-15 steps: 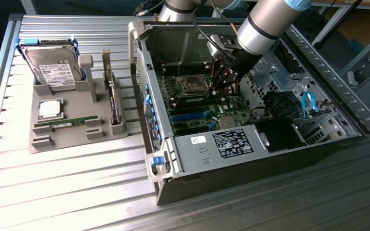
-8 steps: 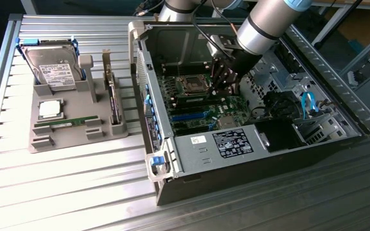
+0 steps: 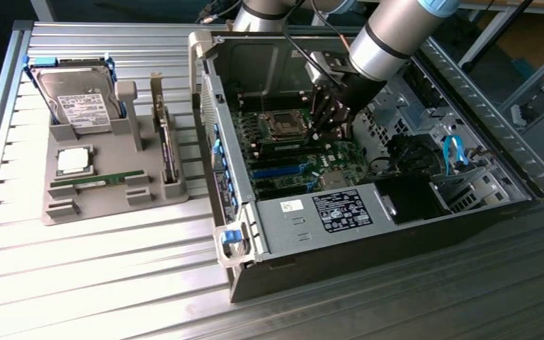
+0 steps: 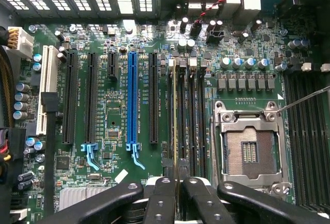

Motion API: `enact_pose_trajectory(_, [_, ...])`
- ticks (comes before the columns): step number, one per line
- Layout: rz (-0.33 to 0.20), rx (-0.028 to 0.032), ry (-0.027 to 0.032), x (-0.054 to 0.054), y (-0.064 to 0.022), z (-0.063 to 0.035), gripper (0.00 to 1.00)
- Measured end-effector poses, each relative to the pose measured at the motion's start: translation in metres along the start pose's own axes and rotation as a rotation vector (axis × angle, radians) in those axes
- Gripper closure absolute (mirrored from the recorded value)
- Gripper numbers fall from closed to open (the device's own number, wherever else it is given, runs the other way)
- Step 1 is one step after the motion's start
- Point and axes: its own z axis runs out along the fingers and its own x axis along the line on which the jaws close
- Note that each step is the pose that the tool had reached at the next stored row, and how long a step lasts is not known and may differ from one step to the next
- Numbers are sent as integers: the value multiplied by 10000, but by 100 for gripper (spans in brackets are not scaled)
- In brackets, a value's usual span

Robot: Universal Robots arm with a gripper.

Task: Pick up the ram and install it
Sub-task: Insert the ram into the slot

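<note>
My gripper point(image 4: 178, 193) is shut on the ram point(image 4: 175, 121), which I see edge-on as a thin green strip between the black fingers point(image 4: 160, 203). The strip runs along one of the black memory slots point(image 4: 193, 121), beside the empty processor socket point(image 4: 250, 149). I cannot tell whether it sits in the slot or just above it. In the exterior view the gripper point(image 3: 333, 117) reaches down into the open computer case point(image 3: 348, 212), over the motherboard point(image 3: 291, 166) close to the socket point(image 3: 282, 126).
A grey parts tray point(image 3: 111, 205) on the exterior view's left carries a hard drive point(image 3: 78, 99), a square silver processor point(image 3: 74, 159), a flat green stick point(image 3: 97, 180) and an upright card point(image 3: 165, 149). Case walls, cables point(image 3: 453, 152) and expansion slots point(image 4: 133, 100) surround the gripper.
</note>
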Motion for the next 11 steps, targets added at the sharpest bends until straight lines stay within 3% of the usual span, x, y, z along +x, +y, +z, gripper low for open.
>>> enact_pose_trajectory(11, [-1, 1, -3, -2, -2, 9, 88])
